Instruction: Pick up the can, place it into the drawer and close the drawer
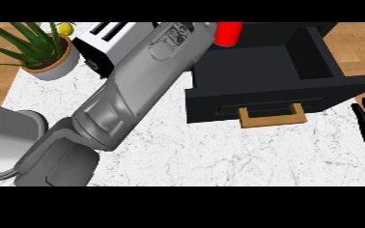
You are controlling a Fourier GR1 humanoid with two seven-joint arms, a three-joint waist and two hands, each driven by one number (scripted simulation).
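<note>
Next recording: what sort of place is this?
Most likely a home kitchen counter: a white marbled worktop, a toaster at the back beside a potted plant, and an open black drawer with a wooden handle.

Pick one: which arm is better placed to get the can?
Left. The left forearm extends right up to the red can at the open drawer's far side; the right robot hand only shows at the right edge, farther from it.

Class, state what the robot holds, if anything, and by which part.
Cannot be told: the left forearm ends beside the red can; any grip is hidden.
</note>
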